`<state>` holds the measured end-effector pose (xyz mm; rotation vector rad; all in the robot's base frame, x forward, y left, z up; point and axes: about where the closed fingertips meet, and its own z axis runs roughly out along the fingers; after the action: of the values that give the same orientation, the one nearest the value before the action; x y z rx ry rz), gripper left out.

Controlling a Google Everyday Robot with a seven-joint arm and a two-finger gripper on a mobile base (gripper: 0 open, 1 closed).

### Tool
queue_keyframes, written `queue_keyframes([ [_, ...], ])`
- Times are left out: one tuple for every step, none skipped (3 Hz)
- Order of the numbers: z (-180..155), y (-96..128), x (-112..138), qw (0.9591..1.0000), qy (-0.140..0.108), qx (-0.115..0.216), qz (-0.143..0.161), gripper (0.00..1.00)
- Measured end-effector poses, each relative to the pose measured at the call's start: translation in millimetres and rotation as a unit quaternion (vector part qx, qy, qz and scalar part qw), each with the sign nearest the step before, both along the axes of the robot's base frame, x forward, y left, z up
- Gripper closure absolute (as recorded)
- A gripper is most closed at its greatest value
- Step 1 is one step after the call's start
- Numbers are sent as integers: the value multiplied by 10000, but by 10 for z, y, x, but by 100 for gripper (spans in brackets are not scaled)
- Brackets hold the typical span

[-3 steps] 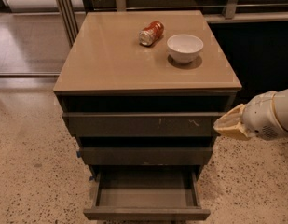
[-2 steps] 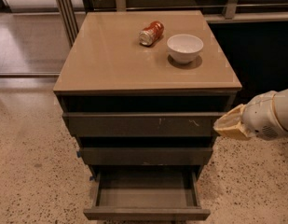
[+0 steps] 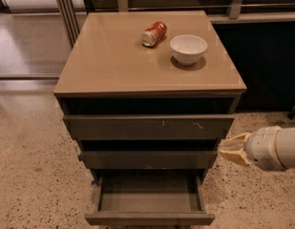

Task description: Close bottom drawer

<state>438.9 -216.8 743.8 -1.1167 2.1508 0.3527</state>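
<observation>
The bottom drawer (image 3: 149,218) of the small cabinet stands pulled far out towards me. Its narrow plain front panel is at the bottom edge of the view and its shallow box holds nothing. My gripper (image 3: 231,150), tan-tipped on a white wrist, hangs to the right of the cabinet. It is level with the mid-width drawer front (image 3: 147,159), above and to the right of the bottom drawer, and touches nothing.
The widest drawer front (image 3: 147,127), with white scratch marks, sits slightly out under the tan cabinet top (image 3: 109,66). A red can (image 3: 154,33) lies on its side beside a white bowl (image 3: 188,48) on that top. Speckled floor lies on both sides.
My gripper has moved down, from level with the widest drawer front to level with the mid-width one. The drawers have not moved.
</observation>
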Motion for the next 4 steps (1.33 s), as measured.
queue_keyframes([
  [-537, -145, -49, 9978, 80, 266, -601, 100],
  [-1069, -257, -96, 9930, 262, 550, -1009, 100],
  [-1069, -256, -96, 9930, 262, 550, -1009, 100],
  [-1283, -283, -146, 9890, 489, 798, -1145, 100],
])
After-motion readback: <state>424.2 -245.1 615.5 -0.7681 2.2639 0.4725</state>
